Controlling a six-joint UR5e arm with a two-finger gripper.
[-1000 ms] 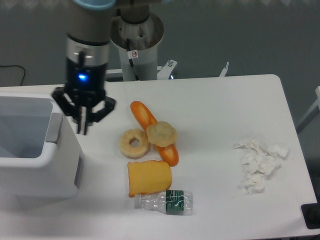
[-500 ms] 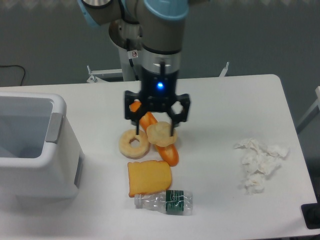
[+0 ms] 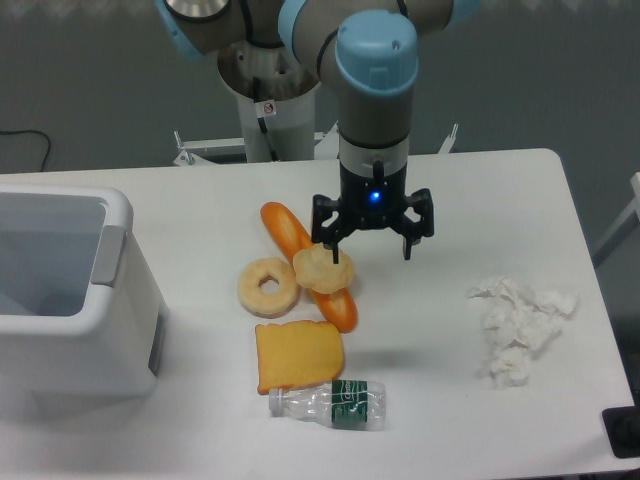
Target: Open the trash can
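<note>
Now the trash can [image 3: 70,290] sits at the left edge of the table [image 3: 450,200], and you can look right down into it, so it seems to be open already. A grey strip [image 3: 107,255] runs along its right rim. Well away from it, the gripper [image 3: 371,240] hangs over the middle of the table with its fingers spread wide and nothing between them. I think it is up there because its job at the can is done.

The food lies close together, maybe waiting to be thrown away. I count one long orange bread stick [image 3: 300,262], one round cookie [image 3: 323,268] resting on top of it, one donut [image 3: 268,286] just beside them, and one yellow slice of bread [image 3: 298,354]. One small bottle [image 3: 332,403] lies on its side near the front. One pile of crumpled tissue [image 3: 518,326] sits alone on the right.
</note>
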